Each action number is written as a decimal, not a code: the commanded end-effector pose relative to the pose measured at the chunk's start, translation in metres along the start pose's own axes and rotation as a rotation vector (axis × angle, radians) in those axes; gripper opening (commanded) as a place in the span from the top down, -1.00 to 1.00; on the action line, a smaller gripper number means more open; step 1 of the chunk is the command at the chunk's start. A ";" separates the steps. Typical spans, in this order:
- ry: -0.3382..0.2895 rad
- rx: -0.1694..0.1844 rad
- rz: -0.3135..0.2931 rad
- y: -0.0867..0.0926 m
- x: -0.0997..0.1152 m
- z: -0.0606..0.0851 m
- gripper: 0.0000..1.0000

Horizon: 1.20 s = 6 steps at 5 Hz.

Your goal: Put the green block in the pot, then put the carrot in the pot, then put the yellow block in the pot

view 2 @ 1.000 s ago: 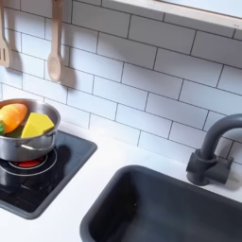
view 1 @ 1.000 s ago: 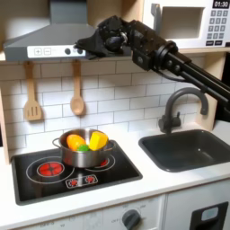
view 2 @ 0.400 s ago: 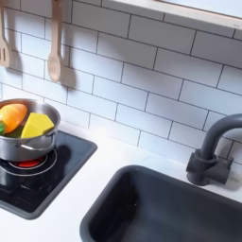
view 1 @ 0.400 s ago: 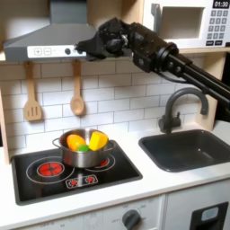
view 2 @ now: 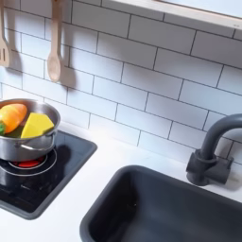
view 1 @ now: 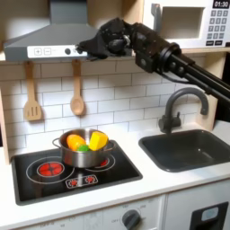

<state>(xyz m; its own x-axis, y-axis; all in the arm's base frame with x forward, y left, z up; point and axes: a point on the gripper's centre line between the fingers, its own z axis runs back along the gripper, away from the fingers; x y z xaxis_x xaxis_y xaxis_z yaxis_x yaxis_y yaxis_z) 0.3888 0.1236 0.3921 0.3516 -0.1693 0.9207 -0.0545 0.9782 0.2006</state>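
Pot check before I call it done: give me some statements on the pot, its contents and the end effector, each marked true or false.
1. The pot stands on the stovetop. True.
2. The yellow block lies on the counter beside the sink. False: it sits in the pot.
3. The carrot is in the pot. True.
4. The end effector is down inside the pot. False: it is raised near the range hood.
5. The sink holds the green block. False: green shows inside the pot in the first exterior view.
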 end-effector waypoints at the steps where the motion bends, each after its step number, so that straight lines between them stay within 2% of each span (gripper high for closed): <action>1: -0.002 0.015 0.023 0.008 0.003 -0.002 1.00; 2: -0.015 0.023 0.022 0.011 0.007 0.002 1.00; 3: -0.002 0.031 0.025 0.015 0.002 0.001 1.00; 6: 0.018 0.019 0.038 0.014 -0.004 -0.008 1.00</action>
<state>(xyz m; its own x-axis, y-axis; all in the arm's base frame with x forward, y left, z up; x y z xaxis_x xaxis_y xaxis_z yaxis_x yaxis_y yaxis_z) 0.3925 0.1380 0.3914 0.3628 -0.1390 0.9215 -0.0852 0.9797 0.1814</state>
